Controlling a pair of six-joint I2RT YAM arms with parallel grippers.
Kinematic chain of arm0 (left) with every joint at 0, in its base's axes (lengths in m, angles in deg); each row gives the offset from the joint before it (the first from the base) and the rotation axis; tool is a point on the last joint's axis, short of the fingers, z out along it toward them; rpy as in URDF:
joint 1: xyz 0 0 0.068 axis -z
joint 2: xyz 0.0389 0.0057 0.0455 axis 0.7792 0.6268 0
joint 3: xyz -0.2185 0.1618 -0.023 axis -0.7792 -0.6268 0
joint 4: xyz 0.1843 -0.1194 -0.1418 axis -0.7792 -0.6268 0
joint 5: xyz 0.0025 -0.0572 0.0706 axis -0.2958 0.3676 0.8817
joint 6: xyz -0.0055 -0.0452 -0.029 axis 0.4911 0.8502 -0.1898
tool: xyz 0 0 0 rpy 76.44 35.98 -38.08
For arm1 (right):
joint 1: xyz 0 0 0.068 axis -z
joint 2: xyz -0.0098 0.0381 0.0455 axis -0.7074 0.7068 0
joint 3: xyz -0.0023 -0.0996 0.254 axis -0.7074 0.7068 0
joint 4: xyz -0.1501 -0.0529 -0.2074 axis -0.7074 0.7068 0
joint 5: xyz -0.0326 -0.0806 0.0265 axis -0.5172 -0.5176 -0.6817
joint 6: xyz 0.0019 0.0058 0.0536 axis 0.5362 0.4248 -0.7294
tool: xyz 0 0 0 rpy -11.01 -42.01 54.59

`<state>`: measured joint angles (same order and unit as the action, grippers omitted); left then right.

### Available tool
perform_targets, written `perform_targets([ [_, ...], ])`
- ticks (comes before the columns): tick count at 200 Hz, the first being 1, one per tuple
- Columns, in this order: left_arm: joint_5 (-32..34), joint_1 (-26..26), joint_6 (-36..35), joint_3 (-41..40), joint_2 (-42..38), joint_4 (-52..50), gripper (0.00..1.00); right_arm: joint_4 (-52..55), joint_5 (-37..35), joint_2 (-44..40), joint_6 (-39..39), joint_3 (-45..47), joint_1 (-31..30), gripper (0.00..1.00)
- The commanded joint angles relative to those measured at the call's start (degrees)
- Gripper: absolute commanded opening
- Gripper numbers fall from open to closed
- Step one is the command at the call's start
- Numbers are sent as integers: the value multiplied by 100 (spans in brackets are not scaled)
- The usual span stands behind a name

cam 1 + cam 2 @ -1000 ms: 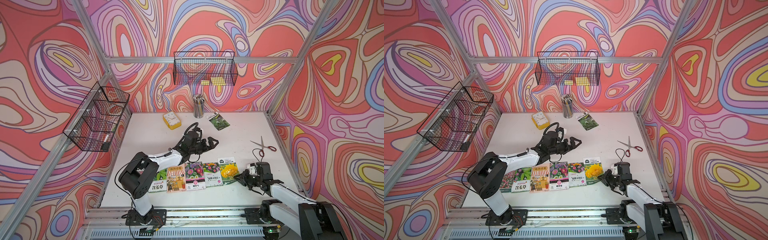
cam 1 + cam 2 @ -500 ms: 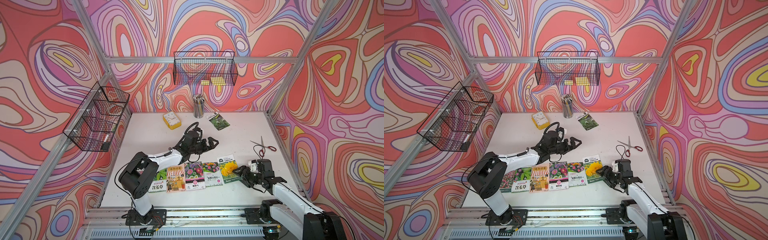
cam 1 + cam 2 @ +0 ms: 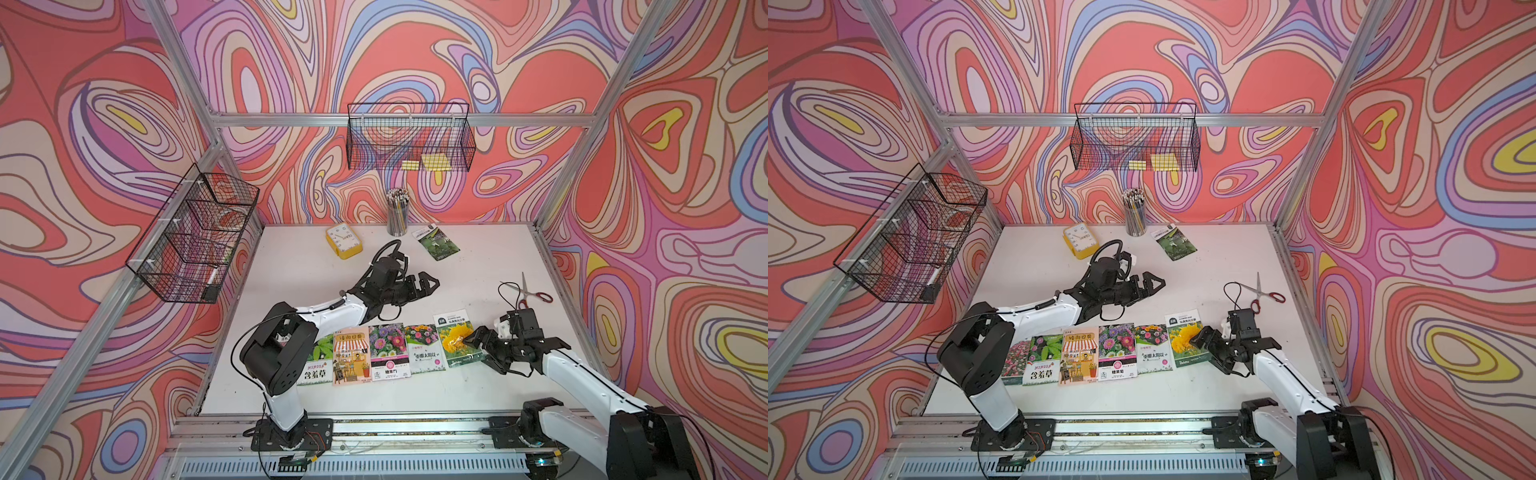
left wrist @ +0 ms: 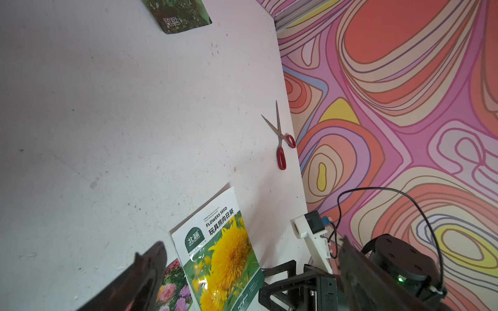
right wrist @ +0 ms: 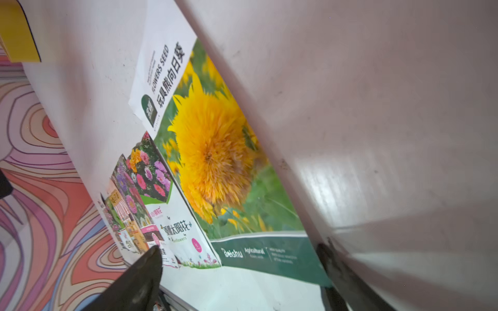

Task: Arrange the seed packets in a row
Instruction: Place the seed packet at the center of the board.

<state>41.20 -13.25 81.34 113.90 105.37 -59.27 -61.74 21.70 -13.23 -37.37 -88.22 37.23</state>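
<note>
Several seed packets lie side by side along the table's front: green leaves (image 3: pixel 316 361), orange shopfront (image 3: pixel 351 355), purple flowers (image 3: pixel 388 349), mixed flowers (image 3: pixel 426 349) and sunflower (image 3: pixel 454 338) at the right end. A pink-flower packet (image 3: pixel 1017 360) shows at the left end behind the left arm. One dark green packet (image 3: pixel 436 243) lies apart at the back. My right gripper (image 3: pixel 484 351) is open at the sunflower packet's (image 5: pixel 210 150) right edge and holds nothing. My left gripper (image 3: pixel 430 286) hovers open and empty over mid-table, behind the row.
Red-handled scissors (image 3: pixel 528 291) lie near the right edge. A yellow-rimmed clock (image 3: pixel 343 243) and a pencil cup (image 3: pixel 397 212) stand at the back. Wire baskets hang on the back wall (image 3: pixel 409 141), with yellow pads (image 3: pixel 434 162), and on the left wall (image 3: pixel 195 237).
My right gripper has opened and let go of the sunflower packet, which now lies flat at the row's right end. The left arm has not moved.
</note>
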Motion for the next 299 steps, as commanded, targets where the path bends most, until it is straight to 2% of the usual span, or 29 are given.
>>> perform_targets([
  [1, -49, 30, -137, 226, 61, -182, 99, 658, -920, 290, -167, 6, -205, 98],
  [41, -23, 30, -172, 223, 27, -289, 99, 1007, -1335, 210, -566, -269, -413, 98],
  [71, -22, 52, -177, 218, 56, -255, 99, 1492, -2015, -139, -886, -508, -713, 98],
  [86, -35, 56, -172, 257, 111, -249, 99, 1423, -2003, -46, -738, -625, -706, 98],
  [99, -75, 64, -164, 281, 154, -245, 99, 1278, -1614, 337, -509, -783, -741, 98],
  [138, -85, 83, -181, 273, 175, -253, 99, 1185, -1497, 1053, -241, -1232, -1436, 98],
  [194, -31, 83, -335, 298, 89, -438, 99, 2258, -2728, 920, -118, -1605, -1598, 98],
  [222, -47, 83, -339, 308, 139, -427, 99, 2431, -2636, 1276, 190, -1767, -1691, 98],
  [252, -43, 83, -353, 275, 149, -404, 99, 2751, -3069, 1715, 294, -2141, -2288, 98],
  [263, -40, 87, -357, 247, 150, -386, 99, 2646, -2837, 1846, 424, -2180, -2394, 98],
  [299, -67, 83, -414, 243, 140, -418, 99, 2736, -2831, 1989, 530, -2367, -2508, 98],
])
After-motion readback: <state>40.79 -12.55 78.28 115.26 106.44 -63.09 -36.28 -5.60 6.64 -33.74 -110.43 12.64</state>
